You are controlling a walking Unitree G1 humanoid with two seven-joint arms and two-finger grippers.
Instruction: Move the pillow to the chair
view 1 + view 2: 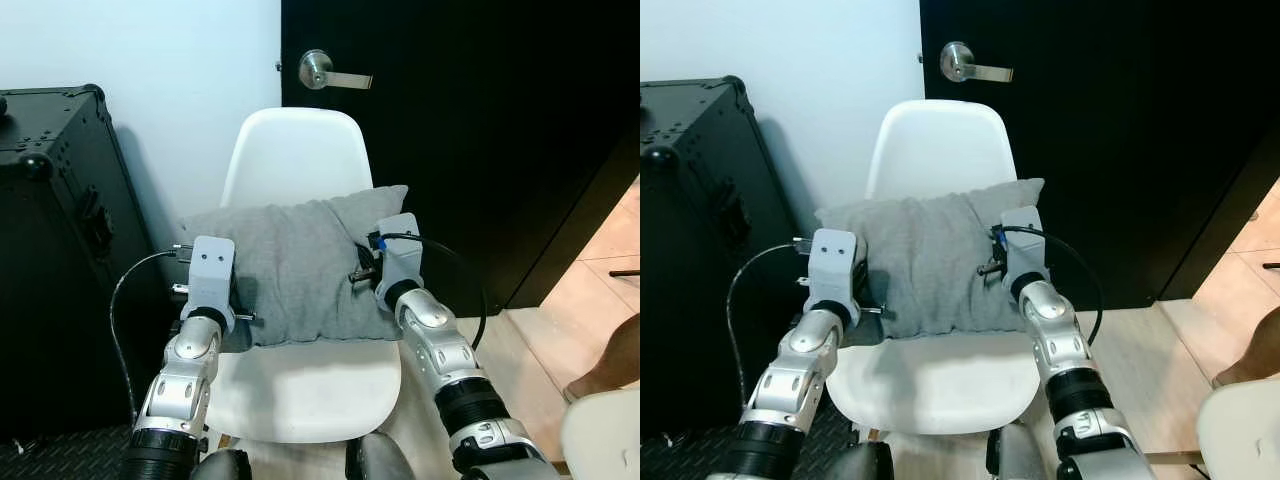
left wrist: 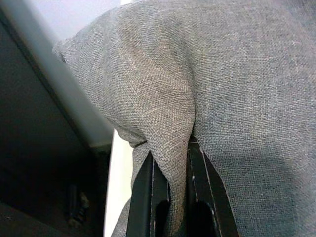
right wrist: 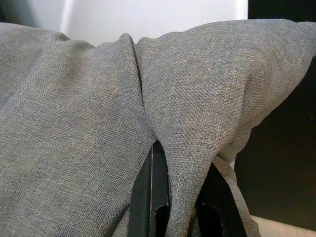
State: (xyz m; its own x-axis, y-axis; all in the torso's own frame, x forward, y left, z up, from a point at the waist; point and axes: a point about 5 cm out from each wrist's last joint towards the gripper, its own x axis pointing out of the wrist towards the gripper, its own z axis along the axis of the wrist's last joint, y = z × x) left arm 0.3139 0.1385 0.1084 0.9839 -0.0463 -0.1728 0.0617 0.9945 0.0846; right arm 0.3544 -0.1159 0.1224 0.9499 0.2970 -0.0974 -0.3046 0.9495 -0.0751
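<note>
I count one grey pillow (image 1: pixel 295 265), one white chair (image 1: pixel 300 160), and two grippers, both engaged. The pillow stands on edge over the chair seat, leaning toward the backrest, its lower edge at or just above the seat; I cannot tell whether it rests there.

The left gripper (image 2: pixel 170 195) is closed on a fold of fabric at the pillow's left side. In the left wrist view I see its two black fingers (image 2: pixel 143 197) with the cloth pinched between them. The right gripper (image 3: pixel 180 197) is likewise clamped on a fold at the pillow's right side, near the upper right corner; its fingers (image 3: pixel 150 192) straddle a gathered ridge of fabric.

Surroundings:
- One black equipment case (image 1: pixel 55 250), just left of the chair, close beside the left arm.
- One black door (image 1: pixel 480 130) behind and right of the chair, with one silver lever handle (image 1: pixel 330 72) above the backrest.
- One white wall (image 1: pixel 150 60), far left, behind the case.
- Light tiled floor (image 1: pixel 590 290) to the right.
- One pale rounded object (image 1: pixel 600 435) at the near right corner, unidentifiable.
</note>
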